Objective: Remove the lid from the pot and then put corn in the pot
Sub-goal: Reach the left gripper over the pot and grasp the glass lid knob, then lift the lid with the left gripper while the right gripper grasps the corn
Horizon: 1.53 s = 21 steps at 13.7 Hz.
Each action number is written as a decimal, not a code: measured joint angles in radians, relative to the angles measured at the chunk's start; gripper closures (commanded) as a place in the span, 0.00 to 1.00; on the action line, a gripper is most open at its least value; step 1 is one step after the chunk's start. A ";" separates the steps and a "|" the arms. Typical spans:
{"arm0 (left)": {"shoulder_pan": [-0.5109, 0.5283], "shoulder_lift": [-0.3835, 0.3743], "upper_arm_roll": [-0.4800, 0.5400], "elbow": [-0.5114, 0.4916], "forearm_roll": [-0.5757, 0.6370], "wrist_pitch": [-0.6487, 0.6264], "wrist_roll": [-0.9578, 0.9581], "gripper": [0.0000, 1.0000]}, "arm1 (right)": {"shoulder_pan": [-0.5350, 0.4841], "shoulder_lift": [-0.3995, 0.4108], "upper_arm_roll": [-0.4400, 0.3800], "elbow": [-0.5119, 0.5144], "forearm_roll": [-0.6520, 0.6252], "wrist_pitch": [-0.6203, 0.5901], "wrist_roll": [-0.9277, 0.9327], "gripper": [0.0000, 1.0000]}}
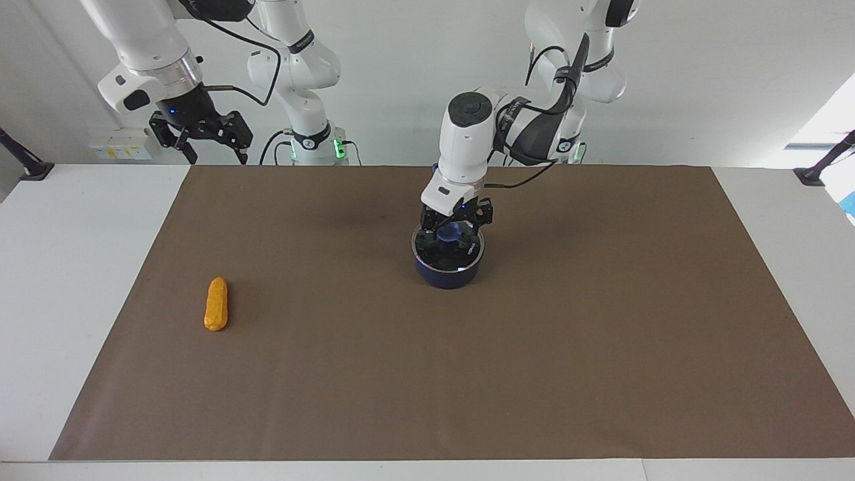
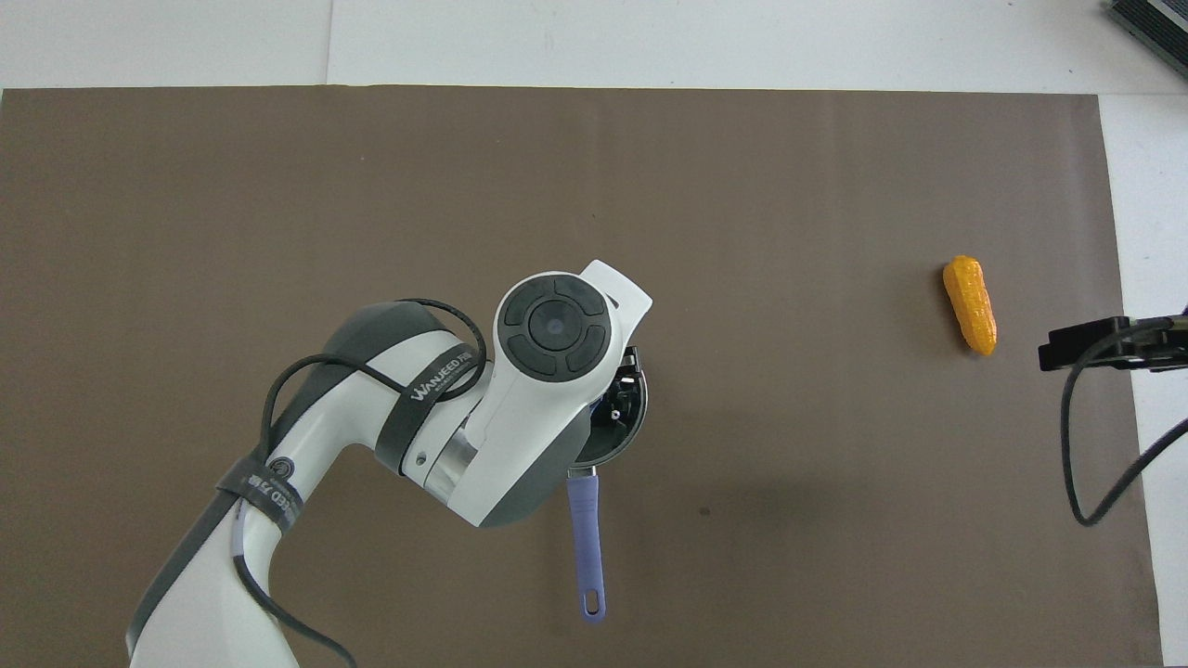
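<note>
The dark blue pot (image 1: 449, 275) stands mid-table on the brown mat, its long blue handle (image 2: 585, 538) pointing toward the robots. The glass lid (image 1: 469, 254) lies on the pot, blue knob up. My left gripper (image 1: 455, 228) is coming down over the lid, its open fingers still above the knob. In the overhead view the left arm's wrist covers most of the pot, and only an edge of the lid (image 2: 635, 413) shows. The orange-yellow corn (image 1: 216, 304) lies on the mat toward the right arm's end and also shows in the overhead view (image 2: 970, 304). My right gripper (image 1: 200, 137) waits, raised and open.
The brown mat (image 1: 534, 374) covers most of the white table. A white strip of bare table (image 1: 80, 280) lies beside the mat at the right arm's end, next to the corn.
</note>
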 measured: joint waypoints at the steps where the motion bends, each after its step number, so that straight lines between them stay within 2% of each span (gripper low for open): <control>1: -0.010 0.002 0.000 -0.010 0.000 0.002 -0.003 0.00 | 0.000 0.000 0.000 -0.002 0.000 0.007 0.000 0.00; 9: -0.021 0.004 0.005 -0.040 0.000 0.012 -0.017 0.01 | 0.000 0.000 0.000 -0.012 0.000 0.010 0.000 0.00; 12: -0.020 0.004 0.009 -0.040 0.000 0.014 -0.019 0.21 | 0.000 0.000 0.000 -0.012 0.000 0.010 0.000 0.00; 16: -0.020 0.004 0.011 -0.040 0.000 0.019 -0.020 0.25 | -0.012 0.007 0.000 -0.032 0.000 0.056 0.000 0.00; 17: -0.020 0.004 0.011 -0.040 0.000 0.020 -0.020 0.31 | -0.019 0.014 -0.001 -0.055 0.000 0.100 -0.007 0.00; 19: -0.020 0.004 0.011 -0.040 0.000 0.021 -0.020 0.72 | -0.026 0.047 -0.001 -0.108 0.000 0.197 -0.042 0.00; 21: -0.020 0.004 0.012 -0.040 0.000 0.021 -0.020 0.76 | -0.026 0.102 0.000 -0.131 0.000 0.280 -0.052 0.00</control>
